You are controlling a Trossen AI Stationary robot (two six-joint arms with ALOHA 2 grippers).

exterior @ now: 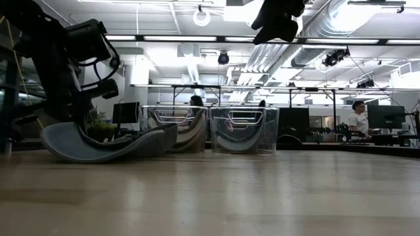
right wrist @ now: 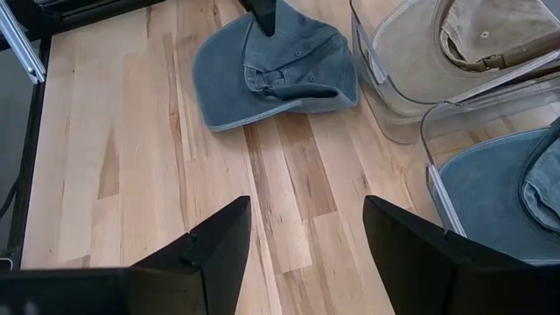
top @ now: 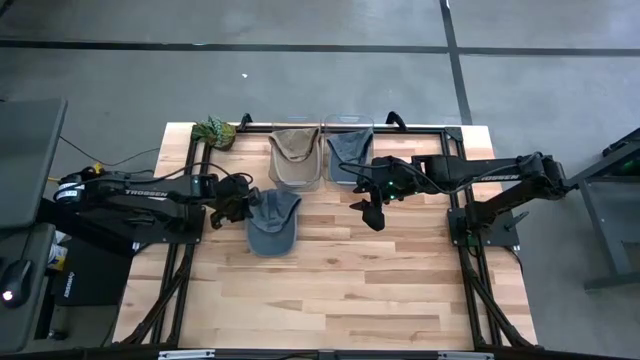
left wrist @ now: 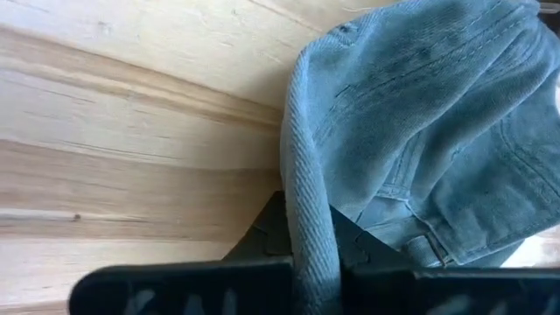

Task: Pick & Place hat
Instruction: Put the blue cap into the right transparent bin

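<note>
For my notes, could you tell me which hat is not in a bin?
The blue hat lying on the table, pinched by the left hand; the others sit in bins.

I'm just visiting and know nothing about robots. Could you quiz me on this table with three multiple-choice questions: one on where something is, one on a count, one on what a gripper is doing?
1. Where does the loose blue cap lie?
A. on the bare table
B. in a clear bin
C. on the floor

2. How many clear bins hold a cap?
A. one
B. two
C. four

3. What is the left gripper doing?
A. hanging open, far from any cap
B. shut on the blue cap's edge
C. resting in a bin

Answers:
1. A: the high view shows it on the wood, in front of the bins.
2. B: the tan cap fills one bin, a second blue cap the other bin.
3. B: the left wrist view shows fabric pinched between its fingers; the right gripper hangs open.
</note>
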